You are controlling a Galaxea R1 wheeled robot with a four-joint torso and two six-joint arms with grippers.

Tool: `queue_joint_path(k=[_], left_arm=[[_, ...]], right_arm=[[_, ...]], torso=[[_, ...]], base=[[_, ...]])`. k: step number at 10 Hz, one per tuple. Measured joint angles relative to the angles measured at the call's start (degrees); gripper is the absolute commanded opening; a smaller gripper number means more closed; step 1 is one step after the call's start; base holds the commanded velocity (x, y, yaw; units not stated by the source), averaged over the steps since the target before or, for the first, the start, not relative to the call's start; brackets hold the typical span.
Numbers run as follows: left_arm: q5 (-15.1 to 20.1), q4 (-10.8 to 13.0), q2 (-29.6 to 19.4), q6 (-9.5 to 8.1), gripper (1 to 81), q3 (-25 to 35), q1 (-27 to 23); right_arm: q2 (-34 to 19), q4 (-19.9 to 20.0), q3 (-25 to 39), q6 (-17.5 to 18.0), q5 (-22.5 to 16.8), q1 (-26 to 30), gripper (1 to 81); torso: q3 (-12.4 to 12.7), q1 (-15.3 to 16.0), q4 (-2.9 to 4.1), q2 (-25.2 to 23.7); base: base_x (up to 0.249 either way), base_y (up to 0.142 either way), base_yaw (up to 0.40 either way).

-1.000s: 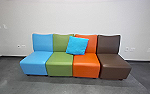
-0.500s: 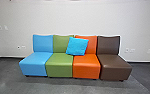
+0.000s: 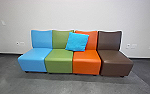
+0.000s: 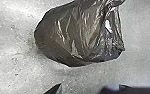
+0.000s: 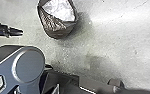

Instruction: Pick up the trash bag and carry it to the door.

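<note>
Wrist views: trash bag (image 4: 73, 35); head view: cushion (image 3: 77, 41).

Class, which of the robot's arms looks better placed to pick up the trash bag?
Probably the left: the dark trash bag looks large and close in the left wrist view, while the right wrist view shows it smaller, seemingly farther off.

Trash bag (image 4: 66, 37): thin plastic, glossy, creased
Seats (image 3: 86, 60): smooth, leather-like, soft sheen
Pillow (image 3: 77, 41): looks like cloth, matt
Wall (image 3: 66, 15): matt, smooth
Floor (image 3: 66, 86): mostly matt, mottled, concrete-like
</note>
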Motion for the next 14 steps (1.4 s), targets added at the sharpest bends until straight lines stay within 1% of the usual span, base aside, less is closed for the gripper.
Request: queue_joint_path(k=[1, 3, 5, 7, 8, 9, 11, 13, 14], left_arm=[[0.0, -0.2, 0.2, -0.02, 81.1, 0.0, -0.2], [0.2, -2.2, 0.7, -0.02, 81.1, 0.0, -1.1], [0.2, -3.9, 1.1, -0.05, 81.1, -0.3, -1.5], [0.6, -5.3, 1.4, -0.02, 81.1, -1.5, -1.7], [0.6, -5.9, 1.3, -0.06, 81.1, -2.0, -2.6], [0.7, -6.2, 1.3, -0.06, 81.1, -2.2, -4.0], [1.4, -6.4, 1.6, -0.06, 81.1, -2.2, -6.2], [3.1, -6.4, 1.8, -0.06, 81.1, -2.2, -8.5], [3.7, -6.4, 1.8, -0.11, 81.1, -2.2, -10.5]], right_arm=[[-1.9, 0.0, 1.3, 1.1, -0.3, 1.7, 81.1], [-5.6, 0.0, 5.5, 3.7, -0.5, 5.8, 81.1], [-5.8, 0.1, 8.3, 6.6, -0.5, 8.7, 81.1], [-5.9, 0.1, 8.6, 8.0, -3.1, 10.0, 81.1], [-6.2, 0.0, 9.6, 8.1, -3.9, 10.6, 81.1], [-6.0, 0.0, 10.9, 8.2, -4.3, 11.4, 81.1], [-5.9, 0.0, 12.5, 8.3, -5.2, 13.0, 81.1], [-5.9, 0.0, 12.5, 8.3, -5.4, 13.1, 81.1], [-5.7, 0.0, 12.5, 8.3, -5.4, 13.1, 81.1]], torso=[[-0.1, 1.2, 0.0, -2.0], [-0.1, 3.8, 0.0, -6.1], [-0.1, 6.4, 0.0, -10.3], [-0.4, 8.6, 0.0, -13.9], [-1.4, 9.5, 0.0, -15.3], [-3.0, 10.6, 0.0, -17.0], [-6.7, 13.1, 0.0, -21.0], [-10.7, 15.7, 0.0, -25.2], [-12.6, 17.0, 0.0, -27.3]], base=[[0.0, 0.0, 0.0], [0.0, 0.0, 0.0], [0.0, 0.0, 0.0], [0.0, 0.0, 0.0], [0.0, 0.0, 0.0], [0.0, 0.0, 0.0], [0.0, 0.0, 0.0], [0.0, 0.0, 0.0], [0.0, 0.0, 0.0]])
